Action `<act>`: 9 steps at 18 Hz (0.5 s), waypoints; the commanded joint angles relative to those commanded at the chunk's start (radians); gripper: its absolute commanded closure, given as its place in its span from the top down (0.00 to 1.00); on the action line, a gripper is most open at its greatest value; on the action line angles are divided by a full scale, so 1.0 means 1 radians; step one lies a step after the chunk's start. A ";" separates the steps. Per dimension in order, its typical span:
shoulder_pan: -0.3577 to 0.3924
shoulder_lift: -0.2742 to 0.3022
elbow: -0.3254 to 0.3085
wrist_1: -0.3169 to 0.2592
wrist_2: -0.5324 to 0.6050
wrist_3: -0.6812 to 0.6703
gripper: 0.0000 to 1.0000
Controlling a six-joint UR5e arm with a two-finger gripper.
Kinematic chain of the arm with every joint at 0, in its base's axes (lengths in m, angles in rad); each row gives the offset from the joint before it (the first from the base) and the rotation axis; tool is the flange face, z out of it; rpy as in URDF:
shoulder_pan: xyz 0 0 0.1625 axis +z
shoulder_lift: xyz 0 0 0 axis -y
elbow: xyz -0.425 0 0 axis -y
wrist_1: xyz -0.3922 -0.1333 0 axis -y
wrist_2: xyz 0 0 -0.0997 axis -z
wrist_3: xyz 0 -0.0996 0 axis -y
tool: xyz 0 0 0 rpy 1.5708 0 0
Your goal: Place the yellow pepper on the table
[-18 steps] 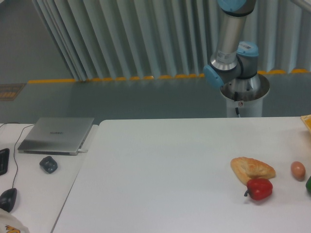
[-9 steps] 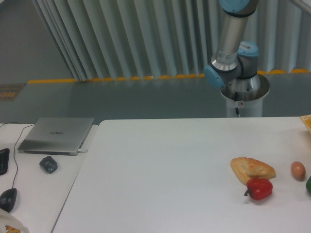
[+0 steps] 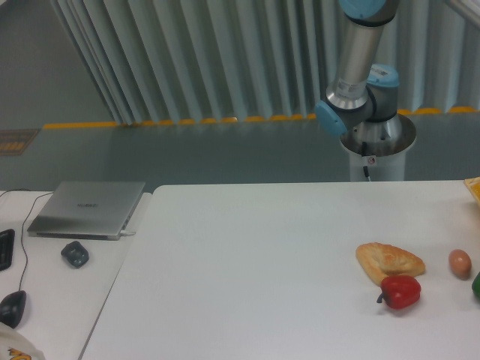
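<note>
Overhead, only the arm shows, rising out of the top edge from its base behind the table; the gripper is out of frame, so whether it is open or closed, or holding anything, cannot be told. At the far right edge, near the back of the table, a sliver of something yellow pokes into view; it is cut off by the frame, and whether it is the yellow pepper cannot be told; no other yellow thing shows on the table. On the right side of the table lies a bread roll, with a red pepper just in front of it, touching or nearly so; an egg sits to the right of the roll, apart from it; a bit of something green shows at the right edge below the egg. Left of the table stands a narrower desk; on it a closed laptop, a small dark object in front of the laptop, and a mouse near the left edge.
</note>
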 joint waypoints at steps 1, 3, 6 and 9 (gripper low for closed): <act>-0.002 -0.002 -0.002 0.000 0.006 0.000 1.00; -0.003 -0.006 -0.002 0.000 0.008 -0.002 1.00; -0.005 -0.028 -0.002 0.003 0.009 -0.006 1.00; -0.005 -0.035 -0.002 0.006 0.009 -0.003 1.00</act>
